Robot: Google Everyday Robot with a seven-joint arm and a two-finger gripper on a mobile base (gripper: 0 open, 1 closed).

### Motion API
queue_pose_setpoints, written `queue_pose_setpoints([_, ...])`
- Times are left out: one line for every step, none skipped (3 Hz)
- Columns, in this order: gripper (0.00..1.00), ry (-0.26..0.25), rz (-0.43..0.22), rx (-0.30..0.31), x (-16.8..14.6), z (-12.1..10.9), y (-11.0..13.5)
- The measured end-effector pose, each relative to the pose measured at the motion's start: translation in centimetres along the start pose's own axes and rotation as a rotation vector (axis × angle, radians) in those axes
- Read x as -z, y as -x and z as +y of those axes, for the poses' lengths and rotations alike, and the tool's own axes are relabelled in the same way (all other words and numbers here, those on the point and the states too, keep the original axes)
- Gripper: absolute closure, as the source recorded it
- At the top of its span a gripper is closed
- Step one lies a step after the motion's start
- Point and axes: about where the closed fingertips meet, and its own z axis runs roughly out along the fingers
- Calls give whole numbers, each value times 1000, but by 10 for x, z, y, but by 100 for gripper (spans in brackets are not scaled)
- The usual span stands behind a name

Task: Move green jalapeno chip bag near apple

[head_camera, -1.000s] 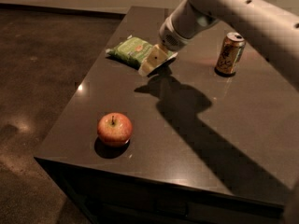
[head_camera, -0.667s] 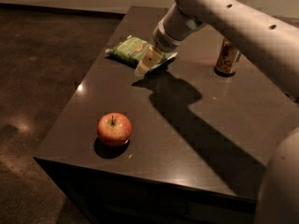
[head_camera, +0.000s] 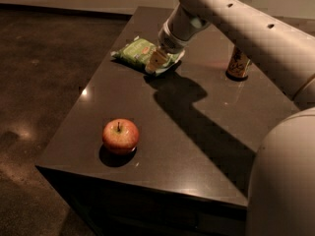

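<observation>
Toward the far left of the dark table [head_camera: 197, 146], green jalapeno chip bag [head_camera: 134, 51] lies flat. Gripper [head_camera: 156, 63] down at its right end; grip state cannot be told. Apple [head_camera: 120, 135] near front edge, well apart. Drink can [head_camera: 238, 65] far right.

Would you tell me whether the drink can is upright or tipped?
Upright: the can stands on its base. The gripper is at the edge of the green chip bag.

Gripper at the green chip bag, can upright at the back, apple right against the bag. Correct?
No. Camera view: the apple sits apart from the green jalapeno chip bag, near the front table edge. The gripper at the bag and upright can are correct.
</observation>
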Motion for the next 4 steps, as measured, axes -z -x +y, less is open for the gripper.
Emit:
queue_pose_setpoints([61,9,0,22,11,2,-2])
queue_pose_setpoints([85,12,-20,61,41,15,-8])
queue_pose_setpoints([100,19,-11,105,74,37,-26])
queue_pose_setpoints([100,41,11,133,102,66,-54])
